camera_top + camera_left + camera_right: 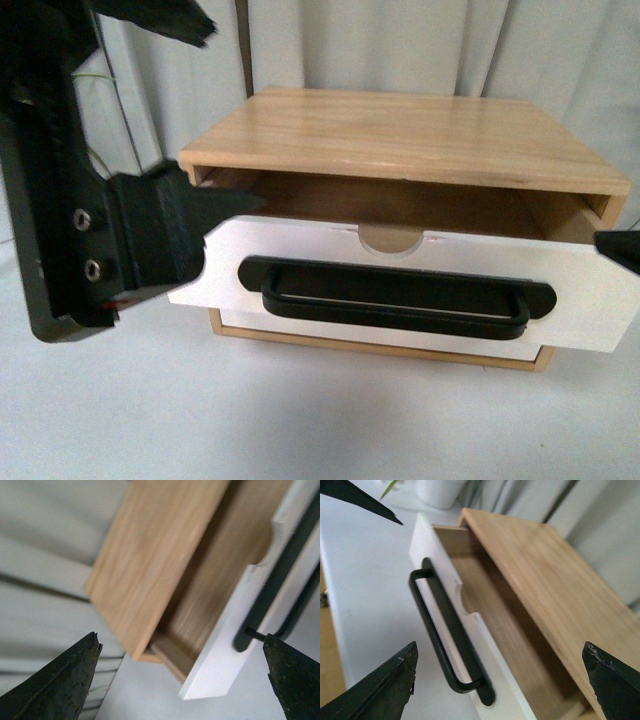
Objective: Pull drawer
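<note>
Drawer [320, 243] part-open; left end effector [181, 639], right end effector [500, 647] gaping, empty.

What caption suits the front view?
Drawer partly pulled out of the wooden cabinet, black handle ungrasped, left gripper with jaws open beside its left end.

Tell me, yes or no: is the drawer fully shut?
No; in the front view the drawer sticks out from the wooden case, with a dark gap open behind its white front.
</note>
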Robot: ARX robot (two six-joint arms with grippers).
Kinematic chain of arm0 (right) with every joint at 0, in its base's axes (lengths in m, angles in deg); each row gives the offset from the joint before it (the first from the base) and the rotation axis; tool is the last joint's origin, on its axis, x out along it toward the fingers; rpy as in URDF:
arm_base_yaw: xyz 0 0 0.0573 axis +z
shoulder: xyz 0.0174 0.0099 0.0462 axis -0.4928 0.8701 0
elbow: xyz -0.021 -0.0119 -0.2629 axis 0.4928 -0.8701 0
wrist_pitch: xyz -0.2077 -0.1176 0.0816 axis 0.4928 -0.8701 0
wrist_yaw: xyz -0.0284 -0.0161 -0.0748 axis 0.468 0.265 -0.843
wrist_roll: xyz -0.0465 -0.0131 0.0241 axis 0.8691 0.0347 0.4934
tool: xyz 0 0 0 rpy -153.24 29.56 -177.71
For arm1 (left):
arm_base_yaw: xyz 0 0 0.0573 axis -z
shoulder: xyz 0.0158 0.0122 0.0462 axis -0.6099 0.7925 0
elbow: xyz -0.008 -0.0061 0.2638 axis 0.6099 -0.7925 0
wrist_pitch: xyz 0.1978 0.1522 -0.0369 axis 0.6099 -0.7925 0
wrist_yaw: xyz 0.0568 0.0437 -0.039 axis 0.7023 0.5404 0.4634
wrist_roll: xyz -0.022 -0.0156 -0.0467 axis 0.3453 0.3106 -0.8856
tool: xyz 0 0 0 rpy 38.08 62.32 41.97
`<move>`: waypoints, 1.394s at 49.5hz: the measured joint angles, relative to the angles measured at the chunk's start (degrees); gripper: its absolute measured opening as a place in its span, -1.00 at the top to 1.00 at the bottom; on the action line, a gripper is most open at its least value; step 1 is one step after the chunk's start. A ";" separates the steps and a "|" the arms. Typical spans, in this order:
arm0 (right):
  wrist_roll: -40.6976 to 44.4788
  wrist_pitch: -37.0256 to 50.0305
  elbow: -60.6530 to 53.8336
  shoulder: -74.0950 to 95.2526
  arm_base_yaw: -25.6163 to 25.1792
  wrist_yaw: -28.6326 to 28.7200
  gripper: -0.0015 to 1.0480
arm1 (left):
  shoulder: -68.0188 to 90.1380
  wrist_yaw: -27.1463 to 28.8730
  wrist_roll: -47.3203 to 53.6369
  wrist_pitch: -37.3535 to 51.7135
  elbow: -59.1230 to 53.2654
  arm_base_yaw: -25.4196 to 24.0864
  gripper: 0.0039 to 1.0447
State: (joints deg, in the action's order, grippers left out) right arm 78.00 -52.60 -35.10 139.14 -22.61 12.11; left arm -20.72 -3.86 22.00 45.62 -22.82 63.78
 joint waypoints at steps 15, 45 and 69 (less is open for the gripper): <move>-13.09 -0.66 -11.06 -19.80 -9.07 -1.42 -0.83 | -16.90 14.95 -16.48 14.27 -17.35 -1.11 -0.89; -26.23 -16.20 -16.68 -42.84 -25.14 -0.07 -0.76 | -41.42 40.70 -54.90 5.07 -33.79 5.64 -0.89; -36.02 -13.35 -23.02 -50.53 -7.19 -35.30 0.82 | -55.71 15.13 -56.06 2.62 -39.54 -12.59 0.70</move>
State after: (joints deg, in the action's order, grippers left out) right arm 41.98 -65.96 -58.12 88.60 -29.80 -23.19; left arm -76.44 11.26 -34.07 48.24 -62.36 51.19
